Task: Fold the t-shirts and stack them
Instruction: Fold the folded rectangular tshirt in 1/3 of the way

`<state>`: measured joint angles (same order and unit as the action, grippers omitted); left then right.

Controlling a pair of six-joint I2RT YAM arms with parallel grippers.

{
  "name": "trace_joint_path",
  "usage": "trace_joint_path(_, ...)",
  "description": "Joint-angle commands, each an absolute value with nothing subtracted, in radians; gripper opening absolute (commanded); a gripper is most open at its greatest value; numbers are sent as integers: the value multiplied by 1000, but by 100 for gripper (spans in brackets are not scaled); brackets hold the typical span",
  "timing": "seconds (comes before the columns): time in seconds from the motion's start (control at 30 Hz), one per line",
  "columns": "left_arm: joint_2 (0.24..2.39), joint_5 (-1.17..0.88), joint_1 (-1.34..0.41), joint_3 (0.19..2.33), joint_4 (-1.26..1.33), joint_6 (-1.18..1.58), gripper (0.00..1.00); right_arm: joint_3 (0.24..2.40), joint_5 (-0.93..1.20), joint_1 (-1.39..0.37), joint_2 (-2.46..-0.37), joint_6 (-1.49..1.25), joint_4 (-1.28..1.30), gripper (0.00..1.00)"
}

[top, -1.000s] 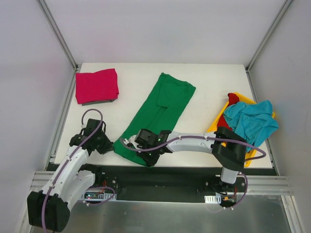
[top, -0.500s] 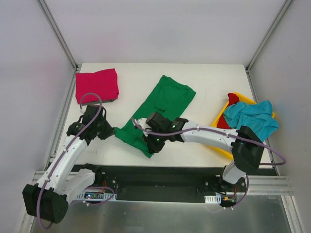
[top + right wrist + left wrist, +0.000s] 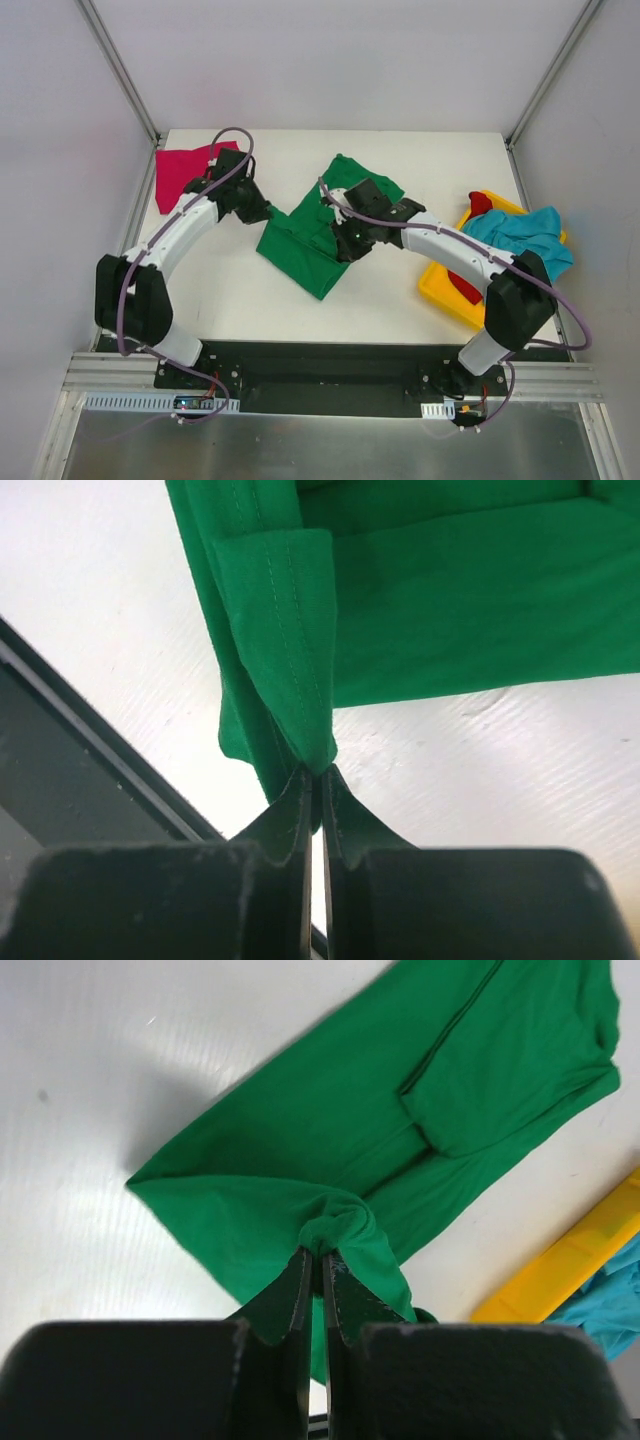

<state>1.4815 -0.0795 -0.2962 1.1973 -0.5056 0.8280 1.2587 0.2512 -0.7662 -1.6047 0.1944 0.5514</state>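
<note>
The bright green t-shirt [image 3: 305, 245] lies mid-table, its near end lifted and doubled back over itself. My left gripper [image 3: 268, 212] is shut on a bunched corner of it [image 3: 335, 1228], at the shirt's left side. My right gripper [image 3: 345, 243] is shut on a hemmed corner [image 3: 318, 750], over the shirt's right side. The rest of the green cloth [image 3: 400, 1130] spreads flat beyond the left fingers and the right ones [image 3: 450, 600]. A folded magenta-pink t-shirt [image 3: 180, 170] sits at the far left, partly behind my left arm. A teal-blue t-shirt [image 3: 520, 240] and a red one [image 3: 481, 204] lie in the bin.
The yellow plastic bin [image 3: 440, 285] stands at the right table edge, with the right arm's forearm passing over its near corner; it also shows in the left wrist view [image 3: 560, 1270]. The table's dark near edge [image 3: 60, 750] runs below the right gripper.
Both grippers have carried the green shirt's near end away from the front edge toward the far end, folding it over. The left arm has swung up beside the pink shirt.
</note>
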Motion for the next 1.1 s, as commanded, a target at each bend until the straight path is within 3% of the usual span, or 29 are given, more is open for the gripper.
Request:
trace_joint_path(0.0, 1595, -113, -304, 1337, -456, 773, 0, 1327, 264, -701, -1650, 233, 627, 1)
trace_joint_path(0.47, 1916, -137, -305, 1584, -457, 678, 0, 1359, 172, -609, -1784, 221, 551, 1)
trace_joint_path(0.8, 2013, -112, -302, 1651, -456, 653, 2, 1353, 123, -571, -1851, 249, 434, 2)
trace_joint_path(0.93, 2039, -140, -299, 1677, -457, 634, 20, 1379, 58, -558, -1885, 241, 439, 13)
trace_joint_path(1.03, 2025, -167, -288, 1681, -460, 627, 47, 1414, 6, -557, -1893, 224, 482, 44)
trace_joint_path(1.07, 2013, -179, -285, 1680, -462, 618, 57, 1416, 6, -555, -1885, 222, 486, 61)
